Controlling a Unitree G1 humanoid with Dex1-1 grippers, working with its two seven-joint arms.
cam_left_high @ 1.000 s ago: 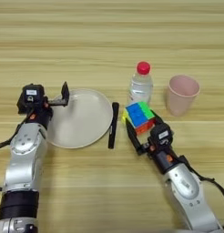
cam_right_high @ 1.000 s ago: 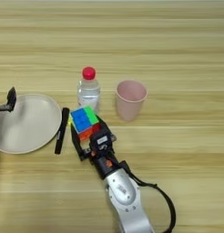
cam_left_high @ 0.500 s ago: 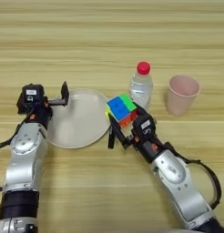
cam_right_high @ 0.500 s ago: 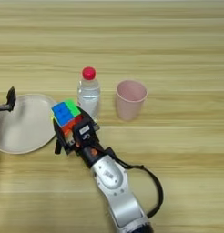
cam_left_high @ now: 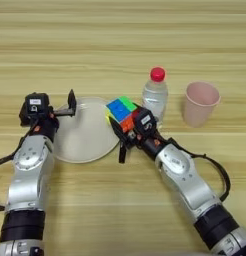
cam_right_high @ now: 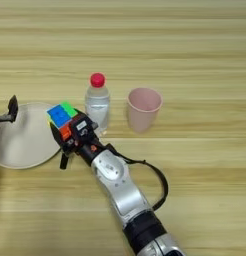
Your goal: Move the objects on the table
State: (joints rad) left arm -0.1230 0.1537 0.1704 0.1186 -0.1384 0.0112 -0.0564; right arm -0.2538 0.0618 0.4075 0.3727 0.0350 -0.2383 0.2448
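No legible text, numbers or brand marks. The small white labels on the left wrist unit (cam_left_high: 34, 103) and right wrist unit (cam_left_high: 144, 119) cannot be read.

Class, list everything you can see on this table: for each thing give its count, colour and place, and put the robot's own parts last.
puzzle cube: one, multicoloured, held at the plate's right edge.
plate: one, cream, left of centre.
pen: one, black, just right of the plate, mostly hidden by the right gripper.
bottle: one, clear with red cap, upright at centre.
cup: one, pink, upright right of the bottle.
table: one, light-brown wood.
left gripper: black, at the plate's left rim, idle.
right gripper: black, shut on the puzzle cube.
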